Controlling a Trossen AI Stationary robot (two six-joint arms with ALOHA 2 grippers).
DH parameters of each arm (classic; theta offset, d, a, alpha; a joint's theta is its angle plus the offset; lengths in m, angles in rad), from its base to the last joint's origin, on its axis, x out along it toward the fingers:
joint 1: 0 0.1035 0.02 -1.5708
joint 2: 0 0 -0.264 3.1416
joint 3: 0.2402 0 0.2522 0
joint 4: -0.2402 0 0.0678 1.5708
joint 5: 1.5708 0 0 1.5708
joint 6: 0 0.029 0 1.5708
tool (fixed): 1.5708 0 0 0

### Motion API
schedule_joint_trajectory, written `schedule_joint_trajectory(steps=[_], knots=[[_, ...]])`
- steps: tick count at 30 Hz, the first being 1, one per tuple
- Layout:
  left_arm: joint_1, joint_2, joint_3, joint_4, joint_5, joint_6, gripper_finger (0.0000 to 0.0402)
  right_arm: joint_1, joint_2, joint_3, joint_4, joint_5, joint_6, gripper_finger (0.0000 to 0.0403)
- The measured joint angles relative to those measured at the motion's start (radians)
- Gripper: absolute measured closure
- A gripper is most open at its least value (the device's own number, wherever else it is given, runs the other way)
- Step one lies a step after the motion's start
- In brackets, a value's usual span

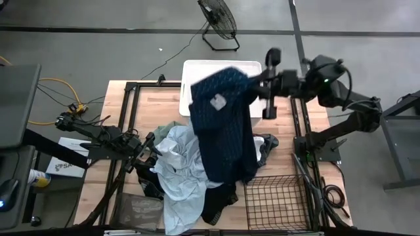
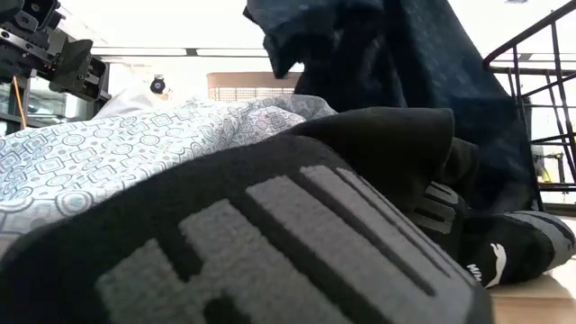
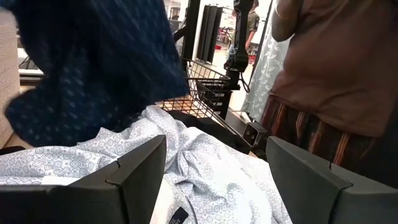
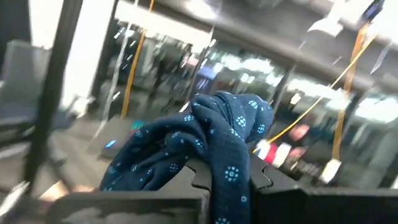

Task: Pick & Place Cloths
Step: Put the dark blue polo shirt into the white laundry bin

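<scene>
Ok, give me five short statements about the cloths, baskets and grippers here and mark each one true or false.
1. The right gripper is shut on the navy dotted cloth. True.
2. The navy dotted cloth lies flat inside the black wire basket. False: it hangs lifted, partly over the white laundry basket and the pile.
3. The left gripper is open and holds nothing. True.
4. The light blue cloth is in the white laundry basket. False: it lies in the pile on the table.
5. The black wire basket shows no cloth lying fully inside it in the high view. True.
</scene>
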Motion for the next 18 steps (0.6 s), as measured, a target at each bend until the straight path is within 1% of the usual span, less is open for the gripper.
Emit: schedule_joint_trajectory(steps=[5,11,16,18], knots=[[0.000,0.000,0.000,0.000,0.000,0.000,0.0128,-0.065,0.006,0.050,0.143,-0.009,-0.033,0.0386],[0.000,0.000,0.000,0.000,0.000,0.000,0.0128,-0.167,0.022,0.136,0.224,-0.035,-0.032,0.0386],[0.000,0.000,0.000,0.000,0.000,0.000,0.0128,-0.251,0.065,0.262,0.260,-0.099,-0.021,0.0386],[0.000,0.000,0.000,0.000,0.000,0.000,0.0128,-0.276,0.091,0.324,0.264,-0.107,-0.018,0.0386]])
